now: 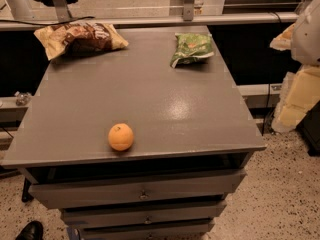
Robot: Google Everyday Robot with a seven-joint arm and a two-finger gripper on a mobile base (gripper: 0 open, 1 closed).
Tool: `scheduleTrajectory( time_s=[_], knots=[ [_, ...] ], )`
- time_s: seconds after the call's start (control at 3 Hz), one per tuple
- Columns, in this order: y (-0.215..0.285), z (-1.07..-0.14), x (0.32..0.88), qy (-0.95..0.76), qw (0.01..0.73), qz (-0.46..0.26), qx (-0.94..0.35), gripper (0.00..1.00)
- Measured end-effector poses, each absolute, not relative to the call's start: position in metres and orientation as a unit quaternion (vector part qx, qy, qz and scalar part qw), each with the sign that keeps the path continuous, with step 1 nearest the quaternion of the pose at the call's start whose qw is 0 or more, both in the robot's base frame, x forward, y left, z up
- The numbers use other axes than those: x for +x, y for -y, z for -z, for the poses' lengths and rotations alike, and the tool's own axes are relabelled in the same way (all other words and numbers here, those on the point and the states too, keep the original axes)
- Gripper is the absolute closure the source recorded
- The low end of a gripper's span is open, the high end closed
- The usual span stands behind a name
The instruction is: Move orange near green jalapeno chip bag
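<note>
The orange (121, 137) sits near the front edge of the grey table top (150, 84), left of centre, with its dark stem dimple facing up. The green jalapeno chip bag (191, 48) lies at the back right of the table, far from the orange. My gripper (292, 104) is the pale shape at the right edge of the view. It hangs off the table's right side, well away from both the orange and the bag, and holds nothing that I can see.
A larger brown-and-tan snack bag (80, 38) lies at the back left corner. The table is a drawer cabinet (140, 191) with several drawers below. A rail (150, 20) runs behind it. A black shoe (29, 231) shows at the bottom left on the speckled floor.
</note>
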State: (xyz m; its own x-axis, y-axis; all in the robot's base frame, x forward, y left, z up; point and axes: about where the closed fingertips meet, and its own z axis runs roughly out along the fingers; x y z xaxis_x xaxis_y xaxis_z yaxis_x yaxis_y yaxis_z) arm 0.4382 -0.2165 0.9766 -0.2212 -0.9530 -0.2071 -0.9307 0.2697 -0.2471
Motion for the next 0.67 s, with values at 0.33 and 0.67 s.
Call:
scheduleTrajectory(
  time_s=[0.33,0.67],
  knots=[
    [0.215,-0.978,0.438,-0.780,0.164,0.036,-0.603,0.00],
    [0.191,-0.971,0.442,-0.773,0.191,0.012,-0.605,0.00]
  ],
)
